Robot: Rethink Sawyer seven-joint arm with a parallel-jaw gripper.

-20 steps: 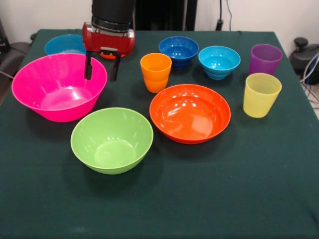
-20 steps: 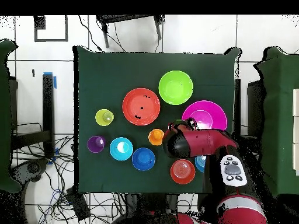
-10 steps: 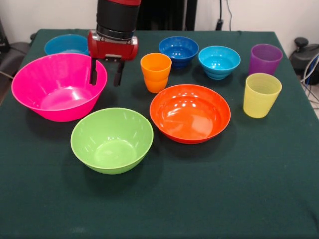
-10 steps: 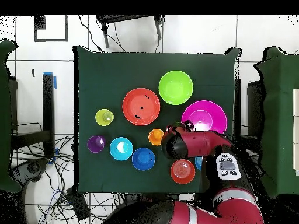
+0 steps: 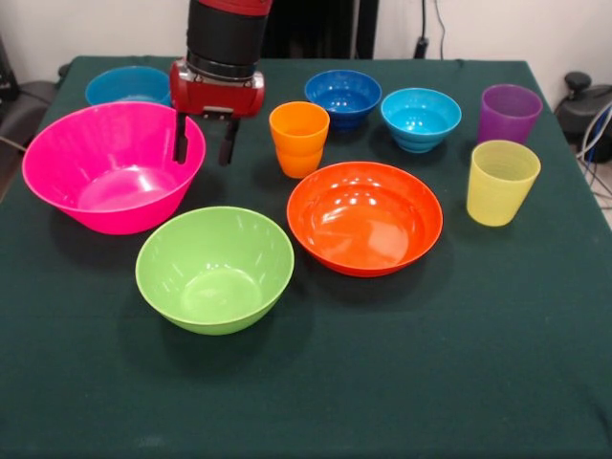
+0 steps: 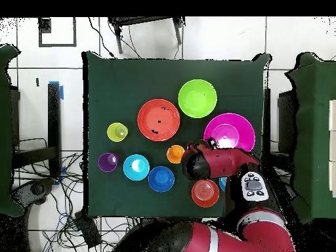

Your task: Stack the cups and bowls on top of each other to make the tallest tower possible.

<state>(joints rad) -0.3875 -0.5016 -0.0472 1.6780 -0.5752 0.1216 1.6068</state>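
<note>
1. Front view: the hand (image 5: 202,151) is hanging with its two fingers spread apart and gripping nothing, over the right rim of the pink bowl (image 5: 113,165). The lime green bowl (image 5: 214,269) is sitting just in front of the pink one. The shallow orange bowl (image 5: 364,217) is lying to its right. The orange cup (image 5: 298,139) is standing upright between the hand and the dark blue bowl (image 5: 343,97). The cyan bowl (image 5: 420,119), purple cup (image 5: 509,113) and yellow cup (image 5: 502,182) are occupying the right side of the counter (image 5: 402,373). A blue bowl (image 5: 124,86) is showing behind the pink one. Nothing is stacked.

2. Overhead view: the arm (image 6: 216,164) is covering the gap between the pink bowl (image 6: 231,131) and the orange cup (image 6: 174,154). A small orange bowl (image 6: 205,193) is sitting beside the arm, near the counter's edge. The hand's fingers are hidden here.
</note>
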